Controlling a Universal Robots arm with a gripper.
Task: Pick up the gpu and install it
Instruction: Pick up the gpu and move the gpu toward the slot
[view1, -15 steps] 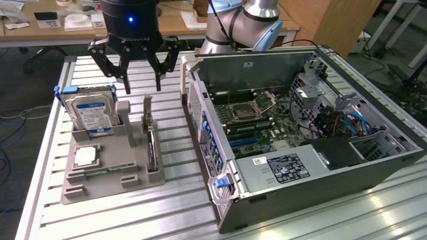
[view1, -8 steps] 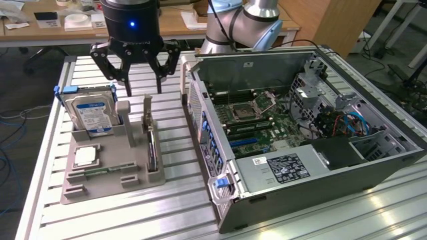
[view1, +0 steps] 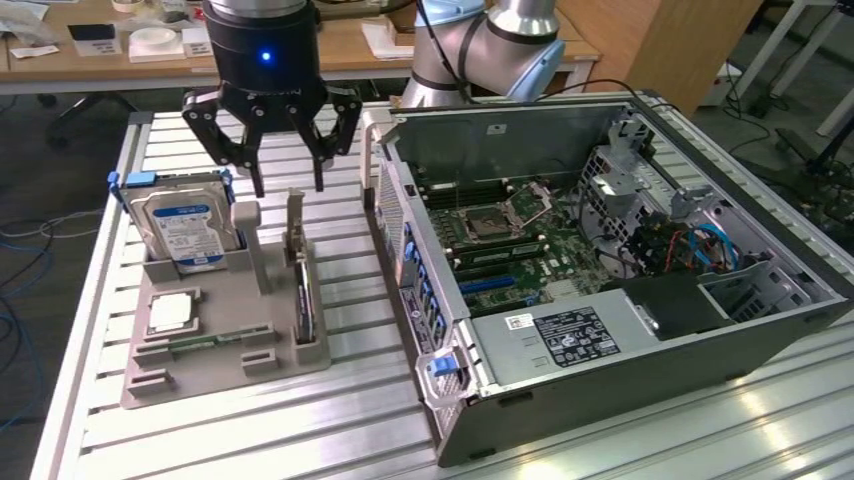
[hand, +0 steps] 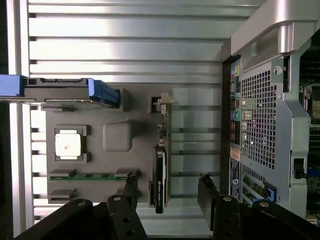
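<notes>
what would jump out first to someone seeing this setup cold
The opened computer case on the exterior view's right, its motherboard laid bare, dominates. At that view's left, the black jaws hang open above a grey holder where the gpu stands on edge, apart from them. A blue-labelled hard drive stands in the same holder.
</notes>
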